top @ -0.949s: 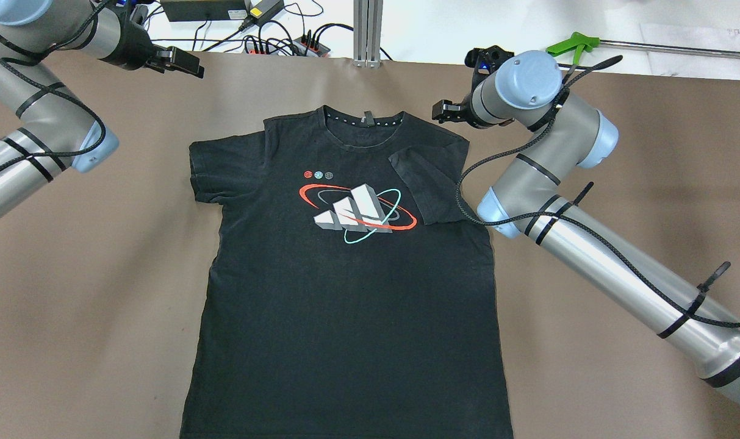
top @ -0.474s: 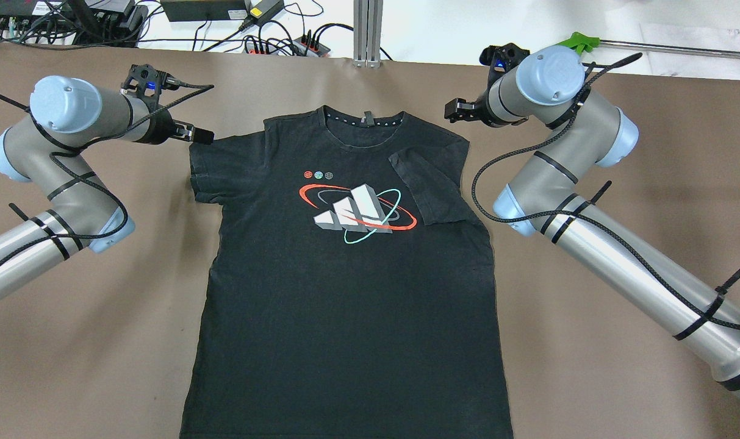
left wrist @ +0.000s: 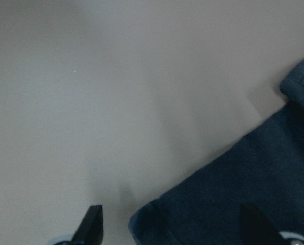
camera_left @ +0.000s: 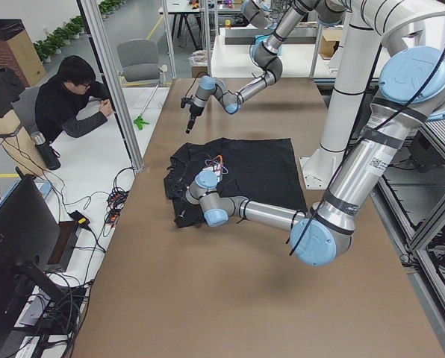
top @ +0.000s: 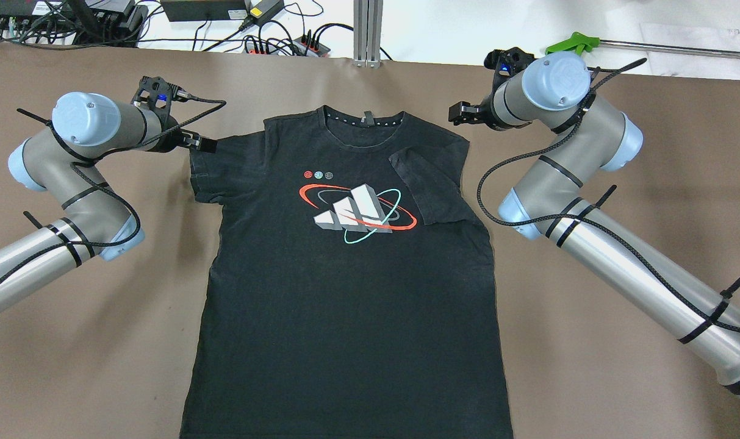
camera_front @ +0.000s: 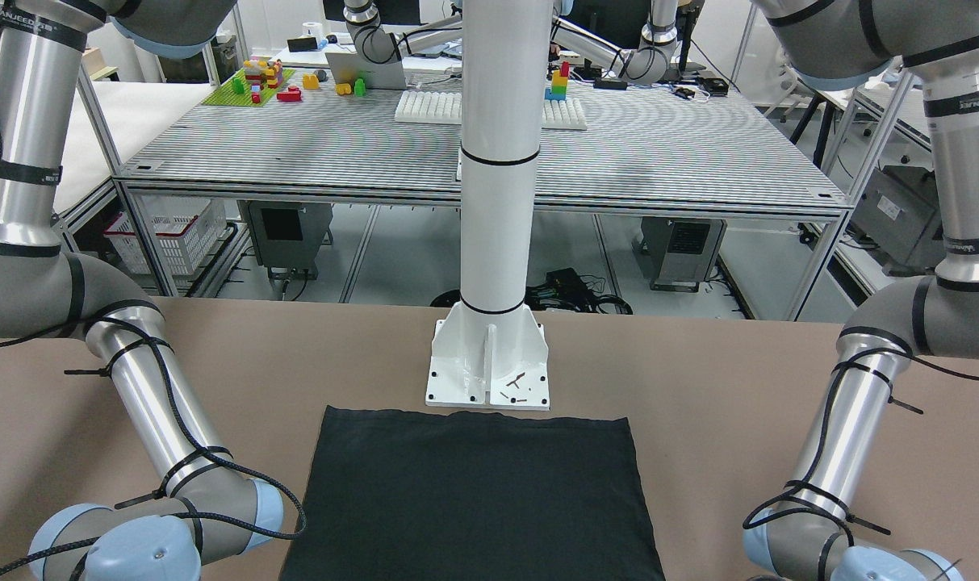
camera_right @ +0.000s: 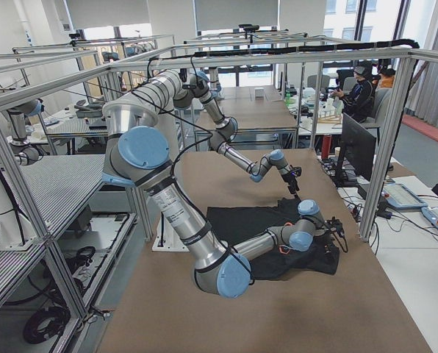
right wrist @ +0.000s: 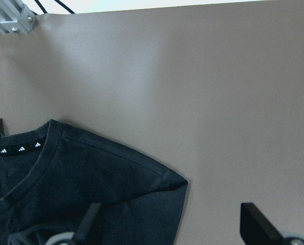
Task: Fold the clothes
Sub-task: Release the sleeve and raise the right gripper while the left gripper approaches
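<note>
The clothes are a black T-shirt (top: 345, 292) with a printed logo, lying flat, face up, collar at the far edge. Its lower part shows in the front-facing view (camera_front: 473, 492). The right sleeve (top: 434, 189) is folded onto the chest; the left sleeve (top: 208, 171) lies spread out. My left gripper (top: 202, 144) is open at the left sleeve's outer corner; in the left wrist view (left wrist: 172, 224) the sleeve edge (left wrist: 254, 168) lies between the fingers. My right gripper (top: 458, 114) is open and empty, just beyond the right shoulder (right wrist: 91, 178).
Power strips and cables (top: 284, 42) and an aluminium post (top: 368, 30) stand past the far table edge, with a green tool (top: 574, 42) at the far right. The white column base (camera_front: 489, 363) sits at the shirt's hem. A person (camera_left: 73, 104) sits beside the table.
My left arm has swung in from the far left corner and brought its gripper down to the left sleeve. My right gripper has drifted slightly right, away from the shirt.
</note>
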Controlling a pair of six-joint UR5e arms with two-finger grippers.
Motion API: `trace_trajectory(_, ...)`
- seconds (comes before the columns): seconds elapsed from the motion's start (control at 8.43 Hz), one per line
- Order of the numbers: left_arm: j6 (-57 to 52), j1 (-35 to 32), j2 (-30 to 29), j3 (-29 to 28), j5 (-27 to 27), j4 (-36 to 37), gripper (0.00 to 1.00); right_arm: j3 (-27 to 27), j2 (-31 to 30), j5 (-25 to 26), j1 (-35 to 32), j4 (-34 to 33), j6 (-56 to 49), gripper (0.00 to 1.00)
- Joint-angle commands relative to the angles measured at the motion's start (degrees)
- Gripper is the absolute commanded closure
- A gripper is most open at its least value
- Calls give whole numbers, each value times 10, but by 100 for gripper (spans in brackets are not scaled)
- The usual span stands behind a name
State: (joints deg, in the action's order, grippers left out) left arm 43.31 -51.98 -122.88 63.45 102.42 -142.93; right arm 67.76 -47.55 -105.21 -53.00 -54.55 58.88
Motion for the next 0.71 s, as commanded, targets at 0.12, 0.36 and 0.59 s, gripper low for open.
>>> trace_trajectory(0.12,-2,22,-3,-14,-22,-11,9,0,-2,2,0,1,-1,6)
trace_trajectory(0.36,-2,23,0,-15,-22,-12,12,4,-6,3,0,1,0,6)
trace_trajectory(0.59,-2,23,-2,-17,-22,-11,32,5,-10,4,1,2,1,6)
